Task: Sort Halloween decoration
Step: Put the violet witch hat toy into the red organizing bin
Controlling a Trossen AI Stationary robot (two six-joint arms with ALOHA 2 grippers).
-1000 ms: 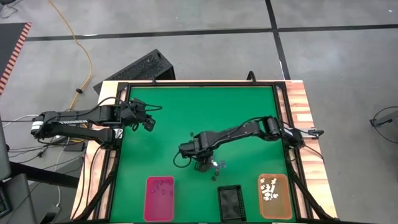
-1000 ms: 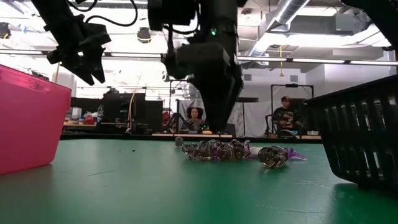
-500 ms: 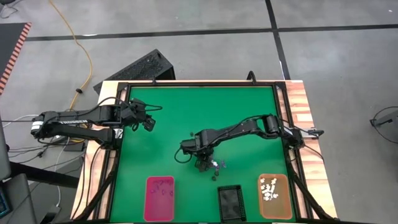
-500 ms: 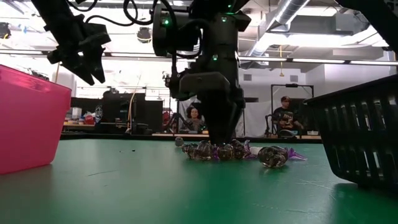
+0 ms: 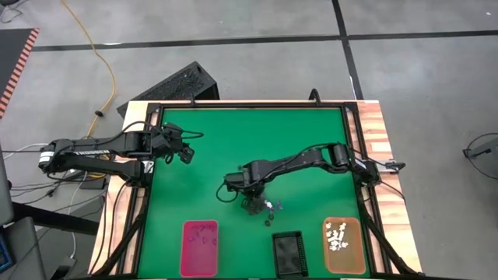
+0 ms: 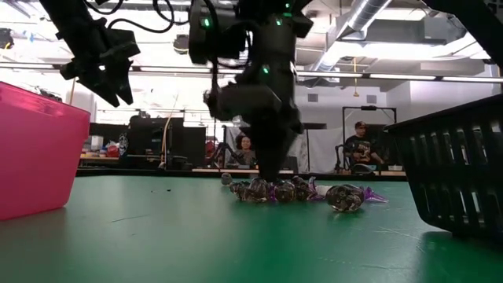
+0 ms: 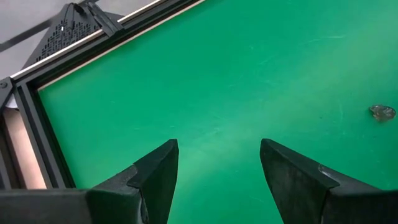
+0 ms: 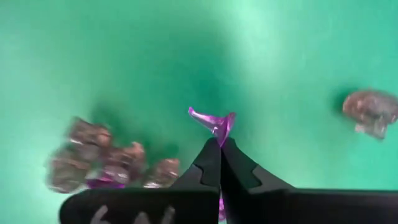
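Purple trinket (image 8: pixel 214 122): it sticks out at the tips of my right gripper (image 8: pixel 219 144), clamped between my jaws.
Arm: I reach down to the pile (image 5: pixel 267 207) at the table middle.

mat (image 5: pixel 233 140): green | trays: pink (image 5: pixel 199 247), black (image 5: pixel 289 253), orange (image 5: pixel 343 245) | pinched trinket (image 8: pixel 214 122): purple

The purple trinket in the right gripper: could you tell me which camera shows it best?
The right wrist view: the purple trinket sits pinched at the right gripper tips. The low view hides it among the pile; the high view shows specks; the left wrist view misses it.
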